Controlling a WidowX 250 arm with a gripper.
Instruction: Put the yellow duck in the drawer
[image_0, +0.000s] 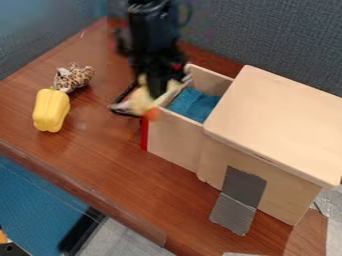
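Note:
The gripper (148, 101) hangs at the upper middle, just left of the open drawer's front end. It is shut on the yellow duck (141, 97), a pale, blurred shape with an orange patch at its lower side. Both overlap the drawer's front edge in the view; whether they touch it I cannot tell. The wooden drawer (174, 137) stands pulled out to the left from its box, with a red front edge and blue cloth inside. Part of the drawer front is hidden behind the gripper and duck.
A yellow pepper-shaped toy (51, 110) and a spotted toy (73, 77) lie at the left of the brown table (100, 165). The wooden box (280, 120) fills the right side, with grey tape (239, 200) on its front. A grey partition (280, 40) stands behind.

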